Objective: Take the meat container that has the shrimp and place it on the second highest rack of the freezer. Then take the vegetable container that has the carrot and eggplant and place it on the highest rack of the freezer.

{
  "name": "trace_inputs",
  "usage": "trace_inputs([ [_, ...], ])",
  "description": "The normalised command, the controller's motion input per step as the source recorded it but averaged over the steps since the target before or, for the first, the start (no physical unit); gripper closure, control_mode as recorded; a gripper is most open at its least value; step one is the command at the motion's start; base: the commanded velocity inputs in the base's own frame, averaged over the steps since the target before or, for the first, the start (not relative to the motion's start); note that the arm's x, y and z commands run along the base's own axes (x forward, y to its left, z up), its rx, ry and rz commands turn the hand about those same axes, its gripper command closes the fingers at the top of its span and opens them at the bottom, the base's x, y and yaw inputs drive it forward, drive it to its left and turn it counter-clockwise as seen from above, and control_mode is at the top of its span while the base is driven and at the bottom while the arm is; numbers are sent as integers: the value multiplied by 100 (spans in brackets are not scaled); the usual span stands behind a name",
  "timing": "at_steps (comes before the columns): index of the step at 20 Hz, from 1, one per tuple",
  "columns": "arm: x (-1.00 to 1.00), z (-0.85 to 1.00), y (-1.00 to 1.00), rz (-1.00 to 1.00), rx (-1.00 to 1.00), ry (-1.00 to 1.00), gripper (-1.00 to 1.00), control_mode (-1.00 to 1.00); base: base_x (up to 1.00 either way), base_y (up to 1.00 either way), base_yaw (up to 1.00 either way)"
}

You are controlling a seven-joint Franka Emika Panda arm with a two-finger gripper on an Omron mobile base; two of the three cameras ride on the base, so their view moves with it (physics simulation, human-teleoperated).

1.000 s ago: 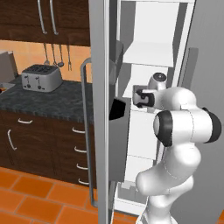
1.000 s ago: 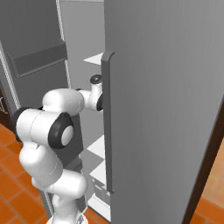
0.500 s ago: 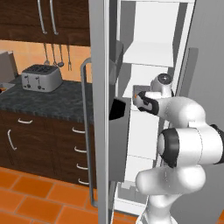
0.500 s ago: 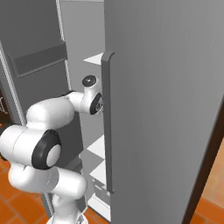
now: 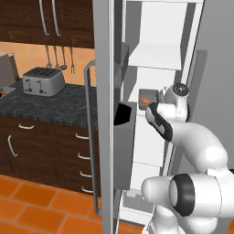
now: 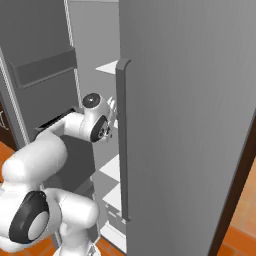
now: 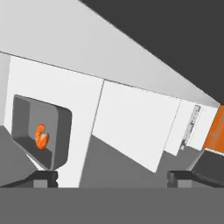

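From the left base view, the grey meat container with the shrimp sits on a white rack inside the freezer, just left of the arm's wrist. In the hand view, the tool has its jaws wide apart and empty; the container lies beyond its left fingertip, not touching.

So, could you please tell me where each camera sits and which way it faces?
Left base view: behind the arm's left, facing the open freezer; arm lower right, near the shrimp.
Right base view: behind its right, facing the freezer door; arm lower left.
Hand view: on the hand, facing shrimp container; open fingertips below.
Shared: freezer.
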Motion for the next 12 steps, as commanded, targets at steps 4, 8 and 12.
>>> trace_inputs([
  [4,-74,13,6,11,-7,0,-100,-100,0,0,0],
  [8,-68,16,0,13,-7,1,-100,-100,0,0,0],
  [12,-77,3,6,19,-14,4,-100,-100,0,0,0],
])
